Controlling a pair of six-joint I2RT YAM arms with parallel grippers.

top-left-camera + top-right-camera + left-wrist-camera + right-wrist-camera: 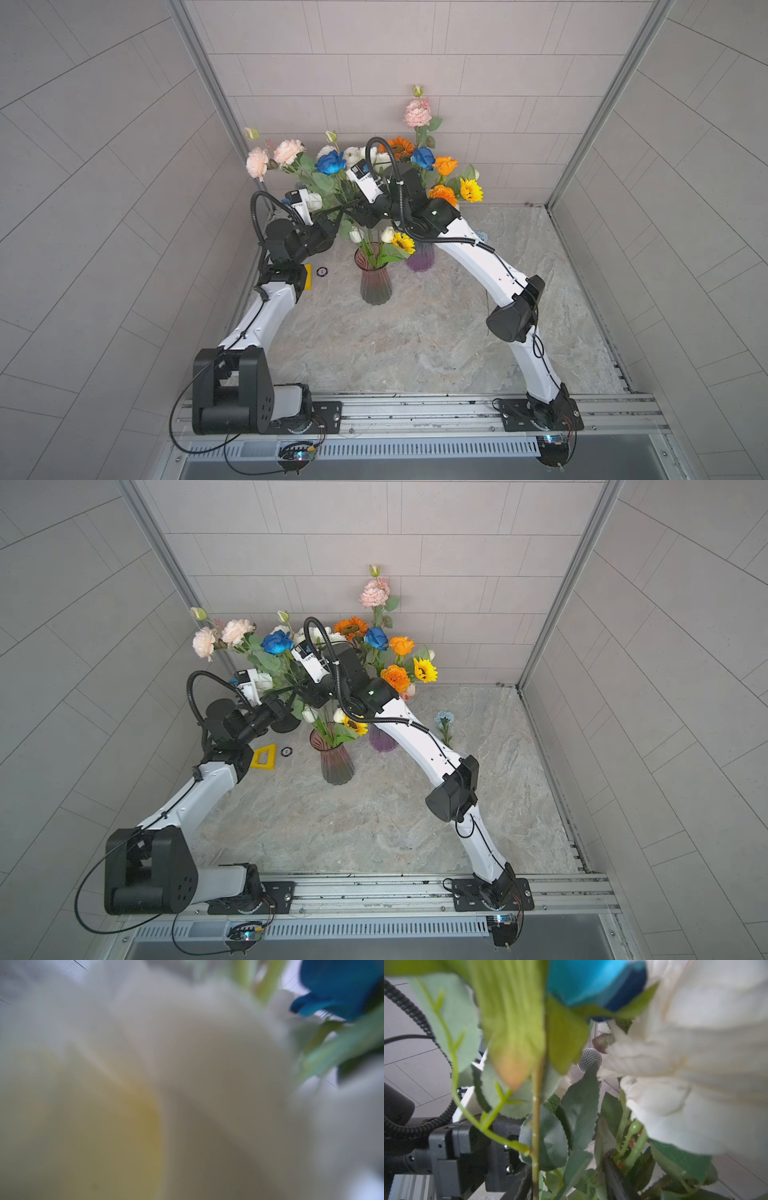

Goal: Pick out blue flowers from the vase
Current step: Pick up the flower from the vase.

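Left gripper (338, 212) is clamped right down, poked into the greenery just left of centre in both top views. What's between the jaws I can't make out; leaves hide the tips. Its wrist cam is no help either: a white bloom (145, 1084) is smooshed across nearly the whole frame, with only a corner of blue rose (342, 985) at upper right.

Right gripper (365, 218) is buried in the same bunch, just beside the left one. Two dark fingers show at the bottom of its wrist view, but I can't tell if the jaws are open or shut.

Two deep-blue roses are up in the bouquets: one centre-left (331, 162) above the smoky ribbed vase (376, 282), another (423, 158) right of centre above the purple vase (420, 257). A pale-blue carnation (444, 717) already lies on the table, right of the purple vase.

What worries me:
- The stems are packed tight. If that pinch caught a leaf or a neighbour's stem, pulling up would probably drag white flowers along.
- The ribbed vase looks tall and narrow, so a sideways tug could tip it.
- Both wrists are crowded together, so a lift could knock them into each other.
- With the left cam blinded, a bad grab would be hard to spot.
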